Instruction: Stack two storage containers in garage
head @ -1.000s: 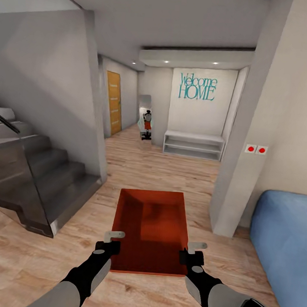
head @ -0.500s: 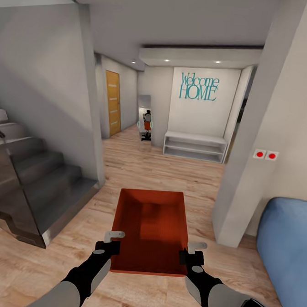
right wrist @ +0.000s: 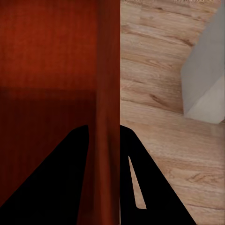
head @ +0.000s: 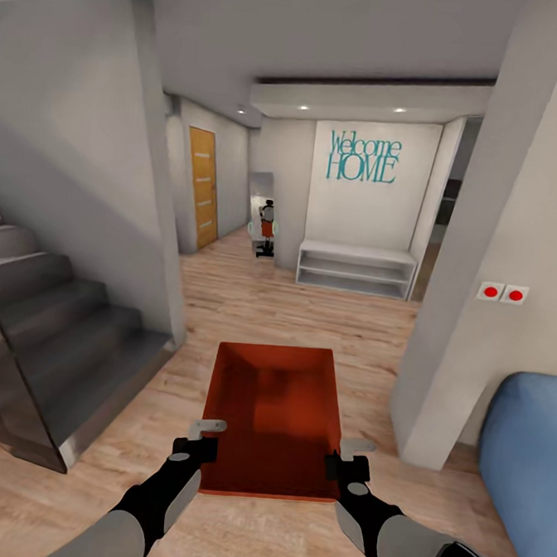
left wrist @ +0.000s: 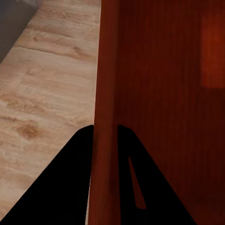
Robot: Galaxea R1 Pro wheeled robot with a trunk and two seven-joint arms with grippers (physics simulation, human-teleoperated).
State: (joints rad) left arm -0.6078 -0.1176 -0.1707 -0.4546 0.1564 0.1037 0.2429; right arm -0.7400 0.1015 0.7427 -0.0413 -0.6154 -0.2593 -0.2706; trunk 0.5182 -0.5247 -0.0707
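The left tool is clamped on the left wall of the box, near the end closest to the robot; in the left wrist view the two dark fingers are seen closed on either side of that thin wall. The right tool is likewise closed on the right wall, its fingers pinching the wall from both sides. The open, orange-red box is held level between the two tools, clear of the wood plank floor, in front of the robot. A grey staircase is seen to the left, a blue sofa to the right. Ahead, a white shelf stands under "Welcome HOME" lettering, with a wooden door further left. Two red switches are set on the right wall.
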